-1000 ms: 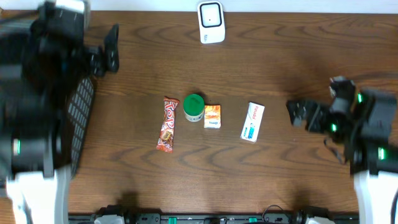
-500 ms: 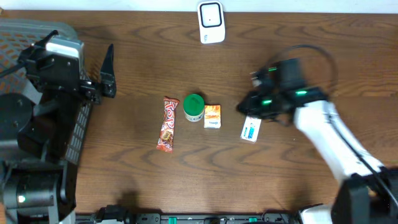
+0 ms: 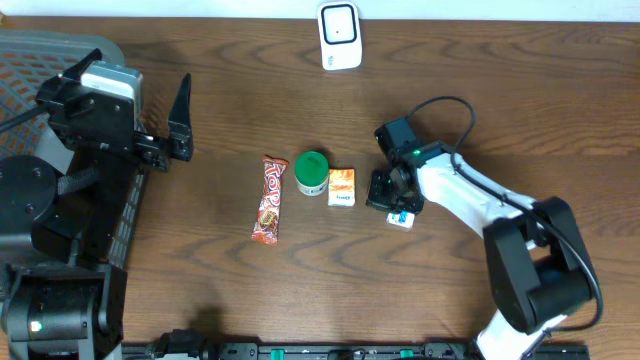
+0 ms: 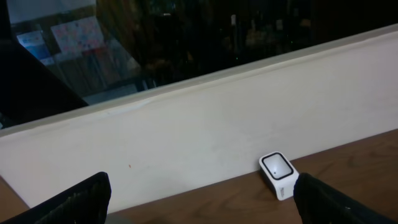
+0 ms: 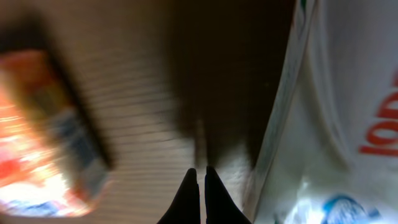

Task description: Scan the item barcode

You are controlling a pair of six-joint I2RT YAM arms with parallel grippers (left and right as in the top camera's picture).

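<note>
- My right gripper (image 5: 199, 177) has pinched together on nothing. If I lift from here I come away empty and the white box (image 5: 336, 93) stays flat on the table (image 3: 480, 110), unscanned.
- The cause, as I judge it, is aim: the box edge runs just to the right of my tips, not between them. My fingers (image 5: 189, 199) meet over bare wood.
- Pushing down or sideways while shut could shove the box, or nudge the orange packet (image 5: 43, 143) lying off to the left of my tips.
- I reckon I need to spread, shift right over the box and pinch again before carrying anything to the scanner (image 3: 340, 36), which sits well beyond my tips at the far table edge.
- Right fingers: pressed tip to tip, no gap, gripping nothing. I cannot tell whether they brush the box edge.
- My left gripper (image 4: 202, 180) is spread wide and empty, raised, with the scanner just inside its right finger in the left wrist view.
</note>
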